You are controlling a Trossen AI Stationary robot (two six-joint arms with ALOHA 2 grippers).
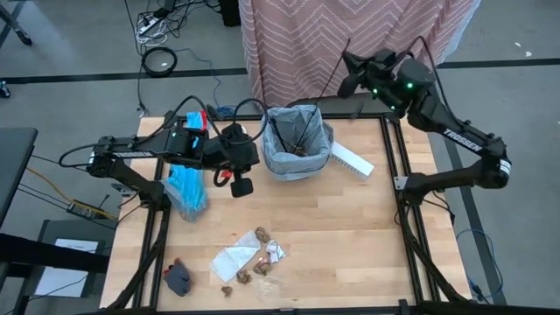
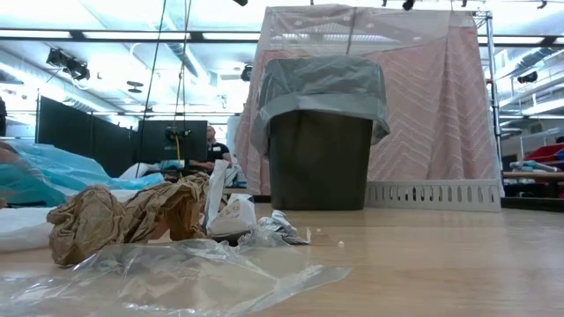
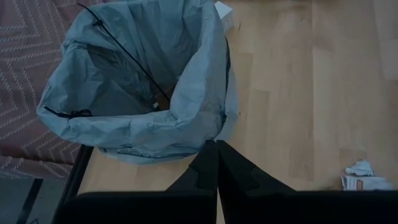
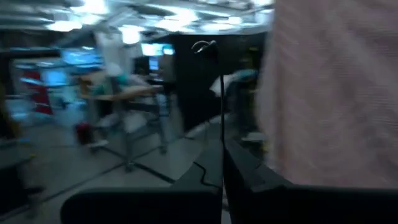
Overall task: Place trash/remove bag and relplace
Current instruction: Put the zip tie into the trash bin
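My right gripper (image 1: 349, 73), upper right above the grey bag (image 1: 297, 144) at centre, pinches a thin stick (image 4: 222, 112) that could slip outside; left gripper (image 1: 244, 185) is closed, empty.

Bare wood (image 1: 350, 236) right of the trash (image 1: 254, 258) (bin (image 1: 299, 144) blocking the back edge).

The right gripper (image 4: 222, 163) points away from the table into the blurred room, its two dark fingers (image 4: 249, 177) pressed together on a thin dark stick (image 4: 222, 106) that stands up from between them, its tip curled. Pink patterned cloth (image 4: 329, 93) hangs close beside it. Tables and lit screens show far off.
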